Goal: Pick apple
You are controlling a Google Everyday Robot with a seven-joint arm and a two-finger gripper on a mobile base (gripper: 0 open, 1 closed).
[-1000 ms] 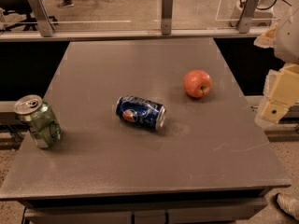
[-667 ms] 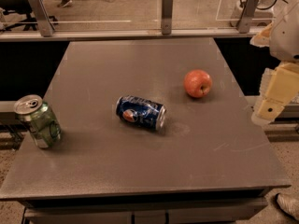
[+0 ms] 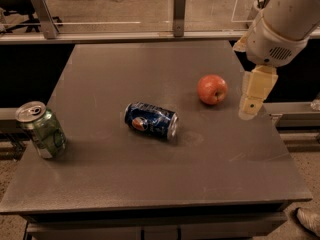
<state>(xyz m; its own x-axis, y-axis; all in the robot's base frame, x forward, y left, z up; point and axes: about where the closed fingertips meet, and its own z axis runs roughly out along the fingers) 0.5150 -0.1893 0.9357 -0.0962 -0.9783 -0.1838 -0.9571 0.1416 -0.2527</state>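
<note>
Apple (image 3: 211, 89), one, small, red-orange, lay free on the bench (image 3: 150, 194) in its right rear part, touching nothing else. Blue can (image 3: 151, 121), one, lay on its side near the bench's middle, left of the apple and apart from it. Green can (image 3: 41, 130), one, stood upright at the left edge, well apart from both. Gripper (image 3: 254, 95), cream-coloured, hung from the white arm (image 3: 280, 26) just beside the apple on its right, close to the bench's right edge, and was not in contact with the fruit. Risks, as judged: the apple was round and unrestrained, so a sideways brush during the approach could have sent it rolling left toward the blue can; a grasp taken off-centre could have squeezed it out; too deep a descent could have struck the bench top. Jaws: fully open; nothing was held, and nothing appeared to be touched.
</note>
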